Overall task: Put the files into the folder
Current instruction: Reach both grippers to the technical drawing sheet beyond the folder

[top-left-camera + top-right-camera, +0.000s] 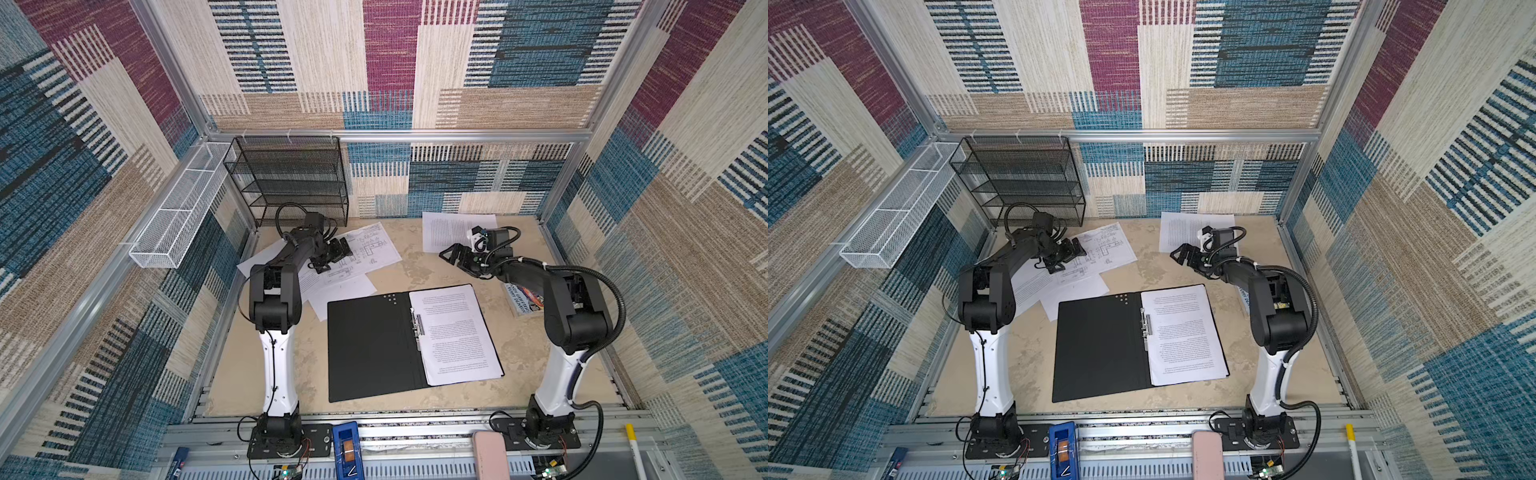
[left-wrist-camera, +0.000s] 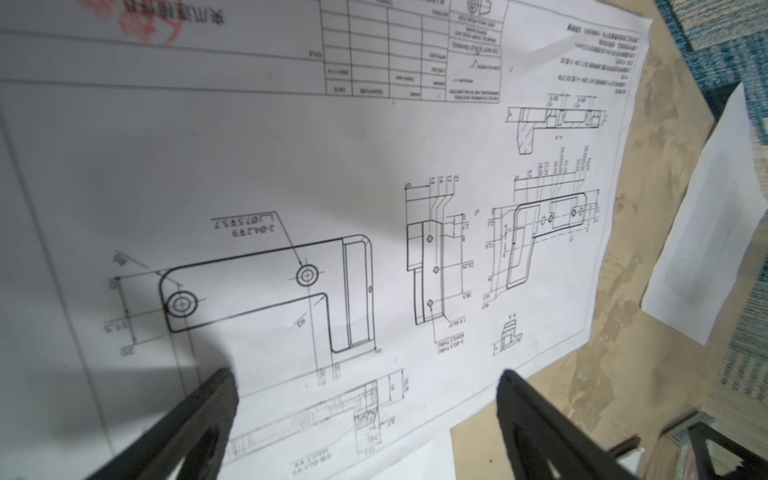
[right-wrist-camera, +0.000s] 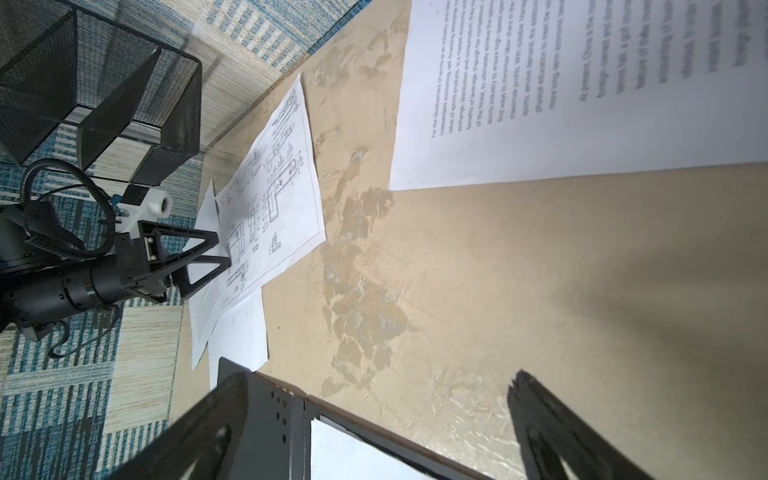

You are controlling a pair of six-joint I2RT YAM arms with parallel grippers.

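The folder (image 1: 370,349) lies open in the middle of the table, black inside up, with a metal clip (image 1: 417,324) at its spine. A printed sheet (image 1: 453,332) lies on its right half. A sheet with line drawings (image 1: 374,247) rests at the back left on top of a text sheet and a blank sheet (image 1: 345,293). My left gripper (image 1: 332,257) hovers open just over the drawing sheet (image 2: 291,187). Another text sheet (image 1: 449,230) lies at the back right. My right gripper (image 1: 451,255) hangs open beside it, above bare table beyond the folder's far edge (image 3: 266,415).
A black mesh shelf (image 1: 291,178) stands at the back left, and a white mesh basket (image 1: 178,208) hangs on the left wall. A colourful book (image 1: 523,301) lies partly under the right arm. Patterned walls close in three sides.
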